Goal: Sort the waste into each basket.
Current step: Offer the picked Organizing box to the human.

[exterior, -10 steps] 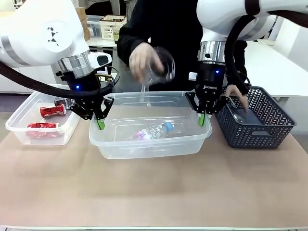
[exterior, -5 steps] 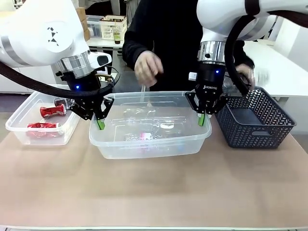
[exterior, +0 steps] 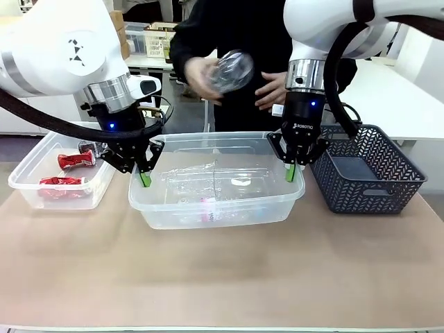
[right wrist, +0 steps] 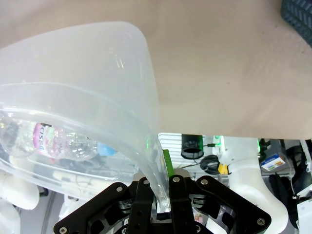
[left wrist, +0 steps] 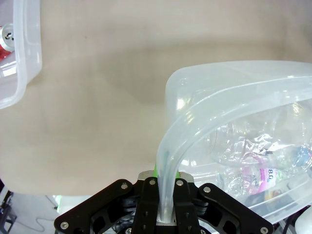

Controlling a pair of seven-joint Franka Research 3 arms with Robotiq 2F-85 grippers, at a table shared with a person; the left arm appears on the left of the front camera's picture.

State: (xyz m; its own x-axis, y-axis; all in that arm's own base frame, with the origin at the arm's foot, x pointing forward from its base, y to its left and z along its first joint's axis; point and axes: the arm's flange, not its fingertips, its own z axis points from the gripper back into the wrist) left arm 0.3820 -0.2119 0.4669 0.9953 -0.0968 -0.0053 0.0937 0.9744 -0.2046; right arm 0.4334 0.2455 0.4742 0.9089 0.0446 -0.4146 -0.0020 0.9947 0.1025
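Half a second ago the person's hands were spread apart, one above the middle tub and one over by the lattice basket. Now both have come together high above the tub, and the person's hand (exterior: 198, 75) holds a clear plastic bottle (exterior: 232, 69) well clear of every container. The robot arms have not shifted.

The left hand (exterior: 144, 177) is clamped shut on the left rim of the middle clear tub (exterior: 215, 208), and the right hand (exterior: 291, 172) is clamped shut on its right rim. Each wrist view shows the rim pinched between the green pads. Gripping it at both ends looks meant to hold the tub steady, perhaps lifted or tipped, while the person drops waste in. Whether its base rests on the counter (exterior: 222, 277) I cannot tell.

In the middle tub lie crumpled clear bottles. At least one has a pink-and-white label (left wrist: 253, 173), and the pile is too see-through to count. The left clear tub (exterior: 28, 182) stands on the counter just beside the middle one and holds red-and-silver cans (exterior: 75, 161), two clearly and perhaps a third at its back. The dark lattice basket (exterior: 374, 194) stands at the right, near the right hand, and appears empty from here, though its floor is dark.

Cans and bottles already lie apart, so the sorting seems well along; the raised bottle probably belongs in the middle tub.
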